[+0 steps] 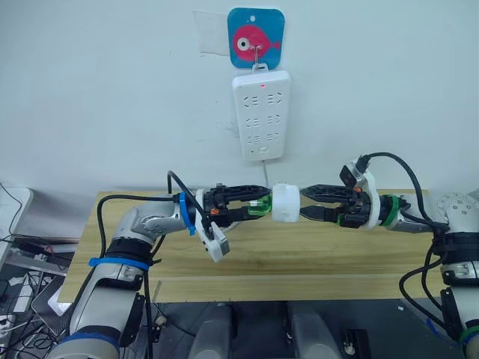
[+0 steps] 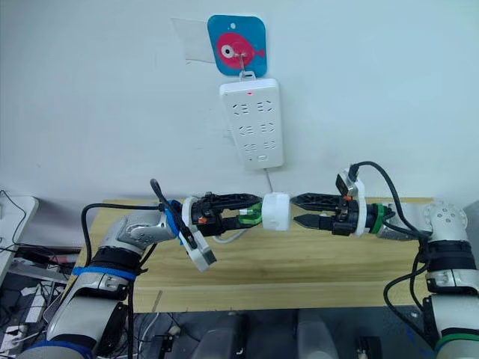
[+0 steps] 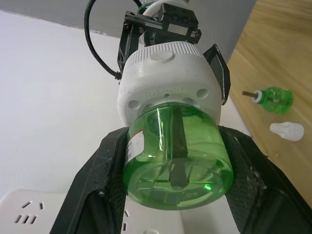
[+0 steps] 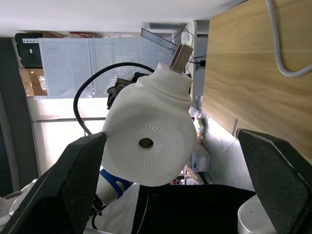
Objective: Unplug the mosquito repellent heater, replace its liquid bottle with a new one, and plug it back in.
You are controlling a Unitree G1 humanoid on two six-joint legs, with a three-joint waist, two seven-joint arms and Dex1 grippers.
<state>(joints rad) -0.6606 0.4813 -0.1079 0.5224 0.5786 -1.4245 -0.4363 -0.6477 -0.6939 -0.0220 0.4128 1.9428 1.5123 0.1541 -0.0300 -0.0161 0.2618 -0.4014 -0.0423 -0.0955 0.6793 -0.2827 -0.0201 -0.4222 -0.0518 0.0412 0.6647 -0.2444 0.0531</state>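
Note:
The mosquito repellent heater (image 1: 285, 203), a small white rounded unit, hangs in the air above the table, unplugged, with its metal pin (image 4: 181, 57) bare. A green liquid bottle (image 3: 175, 161) is fitted into its left end. My left gripper (image 1: 262, 203) is shut on that bottle, one finger on each side. My right gripper (image 1: 303, 203) stands open at the heater's domed face (image 4: 146, 144), its fingers (image 4: 73, 185) spread wide and clear of the shell. A second green bottle (image 3: 272, 99) lies on the table with a white cap (image 3: 287, 130) beside it.
A white multi-socket power strip (image 1: 260, 112) hangs on the wall from a blue fish hook (image 1: 256, 37), its cable dropping behind the heater. The wooden table (image 1: 299, 262) runs below both arms. Cables and a white box lie on the floor at the left.

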